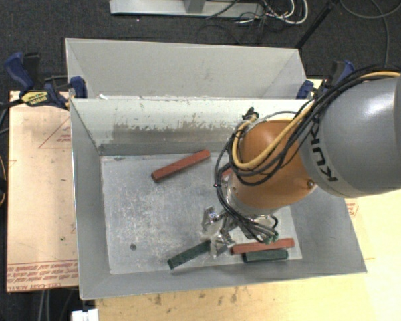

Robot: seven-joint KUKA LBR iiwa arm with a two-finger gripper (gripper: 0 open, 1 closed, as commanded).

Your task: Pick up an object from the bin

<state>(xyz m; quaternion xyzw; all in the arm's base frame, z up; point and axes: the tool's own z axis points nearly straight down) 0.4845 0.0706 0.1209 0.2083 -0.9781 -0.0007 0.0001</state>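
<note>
Four sticks: all lie flat and loose on the floor of the bin [87, 192], none stacked, so each looks open to a grab from above.
Pincer [217, 238]: low near the front wall, at the right end of the dark green stick [189, 255]; apart or together, I cannot tell (the orange cover [267, 166] looms over it).
Nearest thing: that dark green stick, slim, straight, lying aslant.
Neighbours: a red stick [262, 246] and a dark stub [264, 257], side by side, just right of the pincer.
Far piece: a red-brown stick [180, 166], well apart, toward the back.
</note>
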